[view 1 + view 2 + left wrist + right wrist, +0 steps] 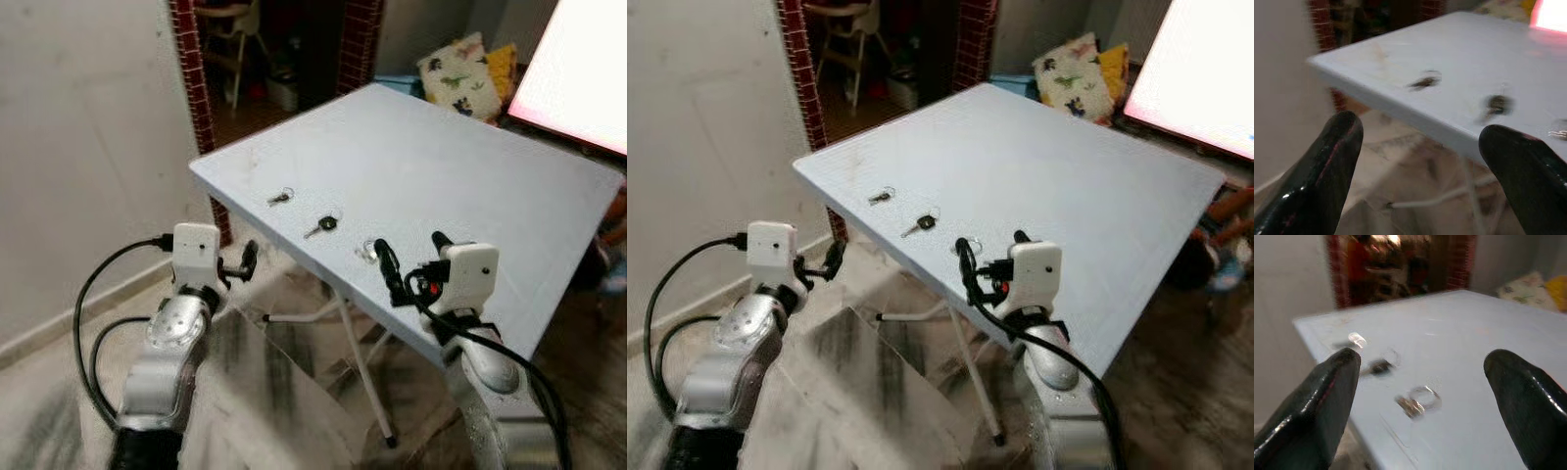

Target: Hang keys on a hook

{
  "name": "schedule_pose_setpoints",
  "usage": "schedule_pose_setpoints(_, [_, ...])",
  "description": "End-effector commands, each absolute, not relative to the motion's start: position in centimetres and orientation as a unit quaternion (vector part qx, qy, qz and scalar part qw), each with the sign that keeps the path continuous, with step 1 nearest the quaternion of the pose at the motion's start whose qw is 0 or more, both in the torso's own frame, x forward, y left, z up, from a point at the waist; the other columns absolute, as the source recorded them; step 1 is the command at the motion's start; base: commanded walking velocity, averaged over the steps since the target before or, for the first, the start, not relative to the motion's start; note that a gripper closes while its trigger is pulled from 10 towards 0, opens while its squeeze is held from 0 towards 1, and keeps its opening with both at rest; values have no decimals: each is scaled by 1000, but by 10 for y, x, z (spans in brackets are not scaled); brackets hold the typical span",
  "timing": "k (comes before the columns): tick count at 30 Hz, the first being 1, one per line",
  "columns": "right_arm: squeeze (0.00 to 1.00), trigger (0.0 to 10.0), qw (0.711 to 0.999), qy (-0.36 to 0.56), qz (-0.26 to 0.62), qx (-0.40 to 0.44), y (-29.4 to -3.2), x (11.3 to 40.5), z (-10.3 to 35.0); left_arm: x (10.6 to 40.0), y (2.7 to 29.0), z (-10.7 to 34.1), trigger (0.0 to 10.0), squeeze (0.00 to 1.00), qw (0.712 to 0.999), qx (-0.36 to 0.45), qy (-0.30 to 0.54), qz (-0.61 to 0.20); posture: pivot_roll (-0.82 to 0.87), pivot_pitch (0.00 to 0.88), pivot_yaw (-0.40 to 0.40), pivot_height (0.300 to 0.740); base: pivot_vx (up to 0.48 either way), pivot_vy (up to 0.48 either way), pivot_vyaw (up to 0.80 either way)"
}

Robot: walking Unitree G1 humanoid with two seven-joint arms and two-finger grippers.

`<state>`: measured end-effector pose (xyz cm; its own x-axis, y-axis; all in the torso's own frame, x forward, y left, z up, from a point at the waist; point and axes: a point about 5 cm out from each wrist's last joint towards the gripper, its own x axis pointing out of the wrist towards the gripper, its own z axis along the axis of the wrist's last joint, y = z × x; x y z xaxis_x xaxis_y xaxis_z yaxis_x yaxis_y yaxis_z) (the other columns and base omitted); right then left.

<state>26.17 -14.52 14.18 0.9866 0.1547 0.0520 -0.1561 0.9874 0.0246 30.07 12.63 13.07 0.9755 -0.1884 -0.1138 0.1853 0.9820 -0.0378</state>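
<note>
Nearest key: I see the silver key (368, 251) just ahead of my right gripper (414, 257).
Fingers: both grippers spread wide, empty; left gripper (245, 260) off the table (470, 166) edge.

Three keys lie flat on the pale blue table (460, 166), strung in a loose row along its near edge and set apart from one another. The small silver key (280, 197) on a ring lies nearest the table's left corner. The black-headed key (322, 226) — also ringed — lies in the middle of the row. The third key (368, 251), silver with a larger ring, lies farthest from that corner, close to the table's near edge.
</note>
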Motion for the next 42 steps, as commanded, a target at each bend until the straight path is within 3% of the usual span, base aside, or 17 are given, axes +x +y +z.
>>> schedule_pose_setpoints(1, [0,10000,996,-35,83,19,-140,263,148,302,136,133,10000,0,995,5,52,-83,100,0,-31,740,0,0,0])
schedule_pose_setpoints(24, [0,10000,998,-33,57,-15,-143,267,148,299,127,138,10000,0,992,-10,34,-118,97,2,-37,740,0,0,0])
schedule_pose_setpoints(42, [0,10000,998,-27,63,-17,-141,267,146,298,128,135,10000,0,992,-16,40,-116,94,10,-40,740,0,-269,0])
